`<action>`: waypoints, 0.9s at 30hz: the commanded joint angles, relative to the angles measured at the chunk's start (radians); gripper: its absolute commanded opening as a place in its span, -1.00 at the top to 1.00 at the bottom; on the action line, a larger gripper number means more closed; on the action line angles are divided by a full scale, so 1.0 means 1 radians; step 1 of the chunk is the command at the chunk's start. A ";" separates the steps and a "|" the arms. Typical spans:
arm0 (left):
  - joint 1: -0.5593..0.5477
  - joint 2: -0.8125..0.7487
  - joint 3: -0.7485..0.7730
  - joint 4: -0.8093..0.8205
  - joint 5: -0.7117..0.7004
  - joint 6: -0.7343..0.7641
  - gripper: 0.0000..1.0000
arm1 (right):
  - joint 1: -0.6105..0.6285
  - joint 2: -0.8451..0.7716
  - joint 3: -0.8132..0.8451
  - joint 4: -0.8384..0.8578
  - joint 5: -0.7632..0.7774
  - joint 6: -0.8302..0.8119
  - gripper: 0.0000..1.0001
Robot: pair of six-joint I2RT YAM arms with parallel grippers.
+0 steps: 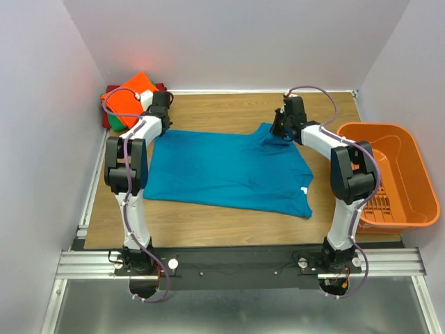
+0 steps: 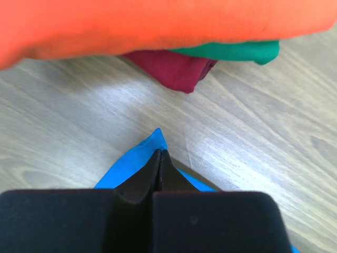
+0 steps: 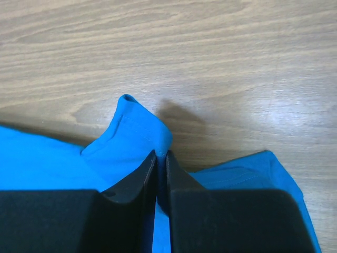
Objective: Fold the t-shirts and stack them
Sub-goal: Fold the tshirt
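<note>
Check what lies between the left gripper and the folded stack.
Only bare table, as the left wrist view shows. The left gripper, shut on a corner of the blue shirt, sits apart from the stack.

Bright, even overhead light fills all three views, leaving pale glare on the wooden counter [image 2: 221, 142], a soft shadow beside the raised fold of the teal-blue t-shirt [image 3: 126, 132], and the near, dark right end effector [image 3: 158, 154] slightly out of focus.

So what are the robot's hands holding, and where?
The blue shirt: left end effector pinches a far corner, right end effector a fold at its far edge.
</note>
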State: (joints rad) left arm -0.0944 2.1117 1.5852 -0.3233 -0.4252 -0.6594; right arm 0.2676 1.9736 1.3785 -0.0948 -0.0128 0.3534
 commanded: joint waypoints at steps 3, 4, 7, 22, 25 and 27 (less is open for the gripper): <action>0.018 -0.107 -0.060 0.070 0.035 -0.014 1.00 | 0.004 -0.084 -0.065 0.084 0.071 -0.007 0.66; 0.018 -0.113 -0.068 0.081 0.039 -0.016 1.00 | 0.004 -0.091 -0.073 0.086 0.071 -0.004 0.66; 0.021 -0.130 -0.090 0.086 0.051 -0.022 1.00 | 0.004 -0.119 -0.101 0.086 0.070 0.001 0.66; 0.041 -0.340 -0.361 0.162 0.129 -0.129 1.00 | 0.062 -0.349 -0.358 0.113 0.145 0.081 0.66; 0.045 -0.383 -0.415 0.165 0.137 -0.149 1.00 | 0.073 -0.404 -0.412 0.112 0.145 0.096 0.66; 0.045 -0.413 -0.441 0.178 0.150 -0.155 1.00 | 0.079 -0.433 -0.452 0.110 0.154 0.102 0.66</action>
State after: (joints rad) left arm -0.0559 1.7592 1.1866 -0.1795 -0.3004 -0.7746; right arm 0.3367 1.6024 0.9840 0.0048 0.0895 0.4263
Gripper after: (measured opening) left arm 0.004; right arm 0.172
